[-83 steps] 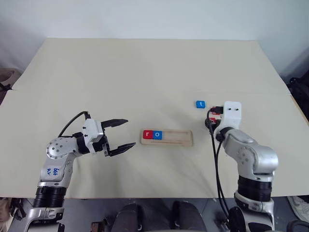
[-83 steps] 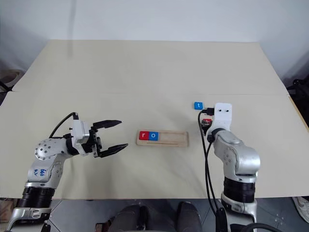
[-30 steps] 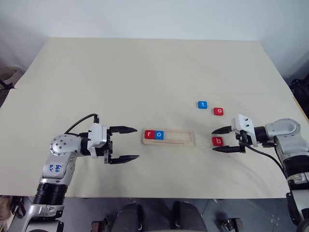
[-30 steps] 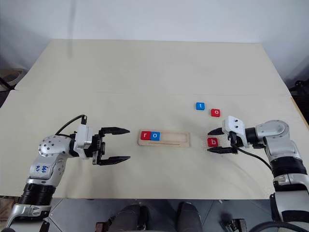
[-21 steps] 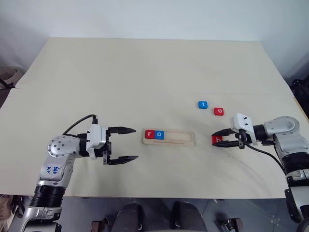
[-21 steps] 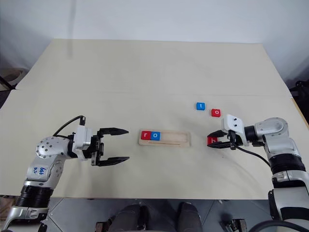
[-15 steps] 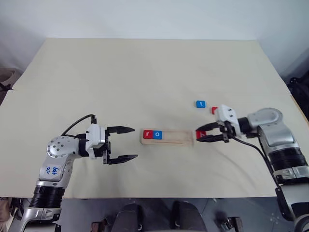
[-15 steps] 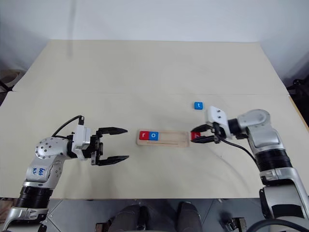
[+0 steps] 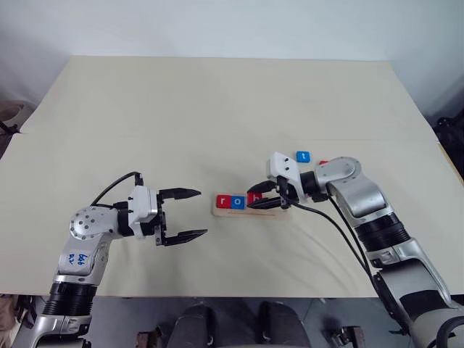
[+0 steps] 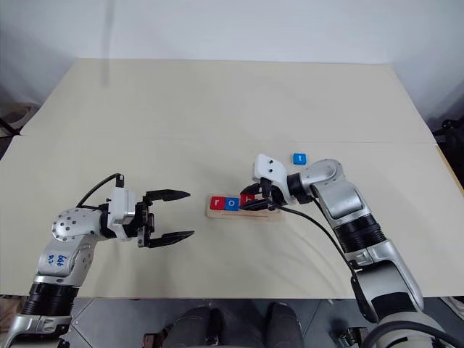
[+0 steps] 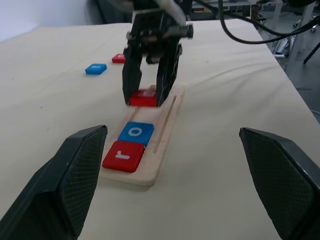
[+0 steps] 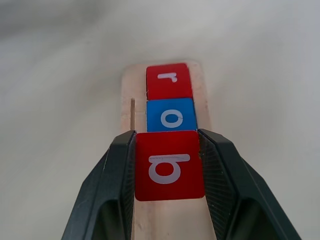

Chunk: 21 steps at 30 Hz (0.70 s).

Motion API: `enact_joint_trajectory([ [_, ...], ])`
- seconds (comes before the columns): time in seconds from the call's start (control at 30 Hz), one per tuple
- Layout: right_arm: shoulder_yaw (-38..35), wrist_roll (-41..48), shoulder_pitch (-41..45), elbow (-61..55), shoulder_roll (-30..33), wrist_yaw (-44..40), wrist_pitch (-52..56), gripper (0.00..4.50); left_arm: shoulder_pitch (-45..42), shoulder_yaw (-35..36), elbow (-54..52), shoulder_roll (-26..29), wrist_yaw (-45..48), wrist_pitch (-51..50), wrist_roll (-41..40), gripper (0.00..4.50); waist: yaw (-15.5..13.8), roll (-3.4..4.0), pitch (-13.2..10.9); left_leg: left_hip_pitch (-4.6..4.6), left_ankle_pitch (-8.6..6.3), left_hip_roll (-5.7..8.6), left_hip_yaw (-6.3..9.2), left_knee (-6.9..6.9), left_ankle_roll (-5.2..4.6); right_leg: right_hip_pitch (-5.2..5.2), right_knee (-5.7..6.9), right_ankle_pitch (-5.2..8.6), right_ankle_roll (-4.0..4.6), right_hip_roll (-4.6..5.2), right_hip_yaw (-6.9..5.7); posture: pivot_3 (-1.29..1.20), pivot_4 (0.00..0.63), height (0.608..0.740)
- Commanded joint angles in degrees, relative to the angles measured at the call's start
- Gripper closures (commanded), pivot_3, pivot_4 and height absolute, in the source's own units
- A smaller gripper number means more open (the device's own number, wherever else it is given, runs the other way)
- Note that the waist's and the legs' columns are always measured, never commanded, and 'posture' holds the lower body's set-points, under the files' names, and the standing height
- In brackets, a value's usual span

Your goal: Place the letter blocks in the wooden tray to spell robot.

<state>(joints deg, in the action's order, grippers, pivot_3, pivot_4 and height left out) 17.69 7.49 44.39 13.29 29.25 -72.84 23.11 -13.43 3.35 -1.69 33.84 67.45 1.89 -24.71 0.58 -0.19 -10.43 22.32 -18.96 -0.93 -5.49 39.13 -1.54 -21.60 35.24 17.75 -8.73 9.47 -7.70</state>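
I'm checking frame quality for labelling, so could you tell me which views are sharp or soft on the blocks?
Right wrist view: red b block sharp, table beyond it soft. Left wrist view: the left gripper's fingers loom large and blurred, tray clear.

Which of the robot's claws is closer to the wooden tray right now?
The right claw: it sits over the wooden tray, holding the red b block. The left claw waits open off the tray's other end.

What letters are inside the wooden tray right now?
The wooden tray holds a red r and a blue o. The right gripper holds the red b over the next spot.
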Motion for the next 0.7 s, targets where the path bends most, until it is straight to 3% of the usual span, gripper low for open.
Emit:
enact_joint_trajectory([
  [0.03, -0.07, -0.24, 1.44, -0.62, -0.63, 0.77, 0.16, 3.05, 0.71, 0.89, -2.31, 0.23, -0.77, 0.32, -0.78, 0.0, -0.04, 0.0, 0.0, 0.0, 0.0, 0.0, 0.01, 0.0, 0.0, 0.0, 0.01, 0.0, 0.0, 0.0, 0.0, 0.0, 0.15, 0.74],
  [0.3, 0.53, -1.19, 1.1, -0.57, -0.78, 1.01, 0.38, 3.05, 0.85, 0.71, -2.66, 0.22, -1.5, 0.46, -0.83, 0.0, 0.03, 0.0, 0.0, -0.01, 0.0, 0.0, 0.01, 0.01, 0.0, 0.0, 0.04, 0.0, 0.0, 0.0, 0.0, 0.0, 0.15, 0.74],
  [0.6, -1.48, 0.34, 0.93, -2.61, -0.15, 1.36, 1.95, 0.04, 0.26, 0.42, -2.7, 0.16, -1.63, 0.31, -0.84, 0.0, 0.1, 0.0, 0.0, -0.01, 0.0, -0.01, 0.01, 0.01, 0.0, 0.0, 0.04, 0.0, 0.0, 0.0, 0.0, 0.0, 0.15, 0.74],
  [0.7, -4.22, 1.68, -0.37, -4.31, 2.81, 0.6, 1.66, 0.04, -0.07, 0.28, -2.4, 0.09, -1.49, 0.27, -0.86, 0.0, -0.06, 0.0, 0.0, 0.0, 0.0, 0.0, 0.01, 0.01, 0.0, 0.0, 0.03, 0.0, 0.0, 0.0, 0.0, 0.0, 0.15, 0.74],
])
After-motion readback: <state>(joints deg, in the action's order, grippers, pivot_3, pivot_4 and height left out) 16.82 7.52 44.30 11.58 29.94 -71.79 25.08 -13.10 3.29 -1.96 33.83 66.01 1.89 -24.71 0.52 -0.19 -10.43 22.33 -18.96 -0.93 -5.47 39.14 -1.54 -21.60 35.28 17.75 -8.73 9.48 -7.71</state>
